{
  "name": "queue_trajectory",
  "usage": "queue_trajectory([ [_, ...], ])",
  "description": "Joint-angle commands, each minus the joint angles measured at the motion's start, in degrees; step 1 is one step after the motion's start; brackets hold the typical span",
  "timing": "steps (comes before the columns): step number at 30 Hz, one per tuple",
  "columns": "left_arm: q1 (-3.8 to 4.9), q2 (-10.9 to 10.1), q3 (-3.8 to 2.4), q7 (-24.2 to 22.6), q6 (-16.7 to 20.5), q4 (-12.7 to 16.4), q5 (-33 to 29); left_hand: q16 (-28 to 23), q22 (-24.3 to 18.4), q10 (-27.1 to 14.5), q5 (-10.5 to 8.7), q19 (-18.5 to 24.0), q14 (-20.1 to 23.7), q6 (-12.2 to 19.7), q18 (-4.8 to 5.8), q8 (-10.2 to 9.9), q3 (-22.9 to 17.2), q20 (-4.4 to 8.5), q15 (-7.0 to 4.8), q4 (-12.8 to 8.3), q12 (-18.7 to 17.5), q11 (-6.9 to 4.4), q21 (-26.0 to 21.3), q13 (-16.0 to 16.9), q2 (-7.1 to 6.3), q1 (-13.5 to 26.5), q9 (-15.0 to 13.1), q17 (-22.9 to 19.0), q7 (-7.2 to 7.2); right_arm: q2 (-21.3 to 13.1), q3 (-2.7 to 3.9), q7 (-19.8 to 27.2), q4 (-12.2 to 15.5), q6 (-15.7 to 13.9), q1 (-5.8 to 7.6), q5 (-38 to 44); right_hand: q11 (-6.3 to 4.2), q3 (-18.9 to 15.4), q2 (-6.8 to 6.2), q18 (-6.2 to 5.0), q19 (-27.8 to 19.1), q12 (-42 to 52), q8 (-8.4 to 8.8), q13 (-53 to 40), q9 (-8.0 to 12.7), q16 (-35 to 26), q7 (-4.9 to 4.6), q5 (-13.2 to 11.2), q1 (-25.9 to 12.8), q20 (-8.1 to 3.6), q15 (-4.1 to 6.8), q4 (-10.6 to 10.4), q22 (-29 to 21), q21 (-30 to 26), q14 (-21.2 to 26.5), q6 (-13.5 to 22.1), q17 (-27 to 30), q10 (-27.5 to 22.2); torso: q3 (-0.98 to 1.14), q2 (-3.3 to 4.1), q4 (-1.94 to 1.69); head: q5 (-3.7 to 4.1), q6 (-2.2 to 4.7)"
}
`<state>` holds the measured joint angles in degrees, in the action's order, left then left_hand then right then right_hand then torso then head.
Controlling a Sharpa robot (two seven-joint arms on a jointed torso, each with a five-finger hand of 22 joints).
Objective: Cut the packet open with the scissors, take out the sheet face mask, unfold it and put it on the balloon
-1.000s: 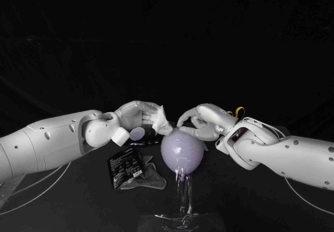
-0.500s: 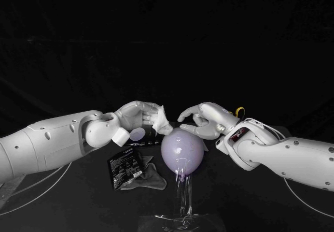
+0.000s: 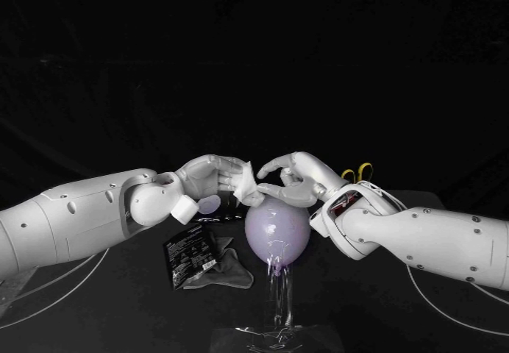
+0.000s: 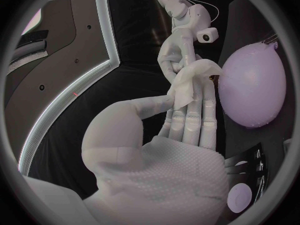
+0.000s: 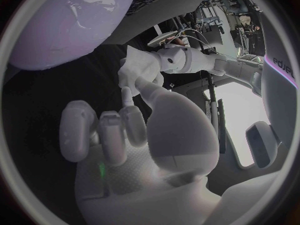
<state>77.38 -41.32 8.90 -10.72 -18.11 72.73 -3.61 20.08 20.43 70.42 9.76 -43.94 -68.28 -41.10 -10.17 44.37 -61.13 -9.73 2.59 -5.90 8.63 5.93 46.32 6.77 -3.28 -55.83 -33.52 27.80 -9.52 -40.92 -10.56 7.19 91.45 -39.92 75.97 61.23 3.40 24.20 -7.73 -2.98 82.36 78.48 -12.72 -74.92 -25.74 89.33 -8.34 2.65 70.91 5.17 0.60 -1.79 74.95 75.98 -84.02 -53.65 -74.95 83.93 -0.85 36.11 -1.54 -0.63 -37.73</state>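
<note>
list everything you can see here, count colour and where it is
balloon: 1, lavender, upright on the stand, centre
stand: 1, clear, in front, below the balloon
sheet face mask: 1, white, bunched above the balloon
packet: 1, black, flat on the table, left of the balloon
crumpled sheet: 1, grey, beside the packet
scissors: 1, yellow handles, behind the right hand
table: 1, black
left hand: 1, silver, holds the mask
right hand: 1, silver, fingertips at the mask, grip unclear

Clear stand point(image 3: 280, 294) upright on the black surface point(image 3: 127, 316) up front, a small round pale disc point(image 3: 210, 201) lying farther back.
</note>
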Motion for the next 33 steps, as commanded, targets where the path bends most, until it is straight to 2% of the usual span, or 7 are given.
queue_trajectory([
  [1,0.1,0.0,-0.09,-0.4,-0.5,0.3,-0.4,-0.4,-0.1,-0.5,-0.42,-0.2,-0.4,0.0,-0.24,-0.4,0.6,-0.24,0.16,0.0,0.2,0.02,-0.3,0.1,0.19,-0.8,-18.1,0.1,-0.15,0.4,0.02,-2.2,-0.3,-0.1,-0.07,-2.1,0.27,0.0,0.07,-0.17,-0.1,0.1,0.29,-8.8,0.1,0.1,-0.11,0.1,-0.5,0.4,-0.4,-0.4,10.8,-0.4,-5.7,0.4,-14.1,0.0,-0.08,-0.02,-0.03,0.01,-0.13],
  [15,0.1,0.0,-0.09,-0.7,-0.5,0.3,-0.4,-0.7,-0.2,-0.6,-0.43,-0.2,-0.5,-0.1,-0.23,-0.7,1.1,-0.3,0.19,0.1,0.3,0.03,-0.4,0.1,0.34,-1.2,-17.8,0.2,-0.16,1.0,0.02,-2.7,-0.1,2.0,-0.27,-1.6,0.11,-0.3,0.02,-0.23,-0.2,0.2,0.18,-8.9,0.2,0.1,0.17,0.1,-0.4,0.55,-0.35,-0.8,10.7,-0.4,-5.7,-0.6,-14.2,0.0,0.02,-0.05,0.1,-0.08,-0.27],
  [33,0.1,0.0,-0.09,-0.6,-0.1,0.2,-0.4,-0.8,-0.3,-0.6,-0.41,-0.2,-0.5,-0.2,-0.24,-0.8,1.2,-0.32,0.19,0.2,0.3,0.03,-0.5,0.1,0.45,-1.3,-17.7,0.2,-0.15,0.6,0.02,-0.6,1.2,1.4,-0.43,-2.0,-0.47,-0.2,0.87,-0.09,0.3,1.2,-0.12,-9.4,0.4,0.5,0.84,0.1,0.5,0.38,0.11,-1.3,11.0,0.5,-5.9,-2.4,-14.7,0.6,0.0,-0.05,0.06,-0.09,-0.38],
])
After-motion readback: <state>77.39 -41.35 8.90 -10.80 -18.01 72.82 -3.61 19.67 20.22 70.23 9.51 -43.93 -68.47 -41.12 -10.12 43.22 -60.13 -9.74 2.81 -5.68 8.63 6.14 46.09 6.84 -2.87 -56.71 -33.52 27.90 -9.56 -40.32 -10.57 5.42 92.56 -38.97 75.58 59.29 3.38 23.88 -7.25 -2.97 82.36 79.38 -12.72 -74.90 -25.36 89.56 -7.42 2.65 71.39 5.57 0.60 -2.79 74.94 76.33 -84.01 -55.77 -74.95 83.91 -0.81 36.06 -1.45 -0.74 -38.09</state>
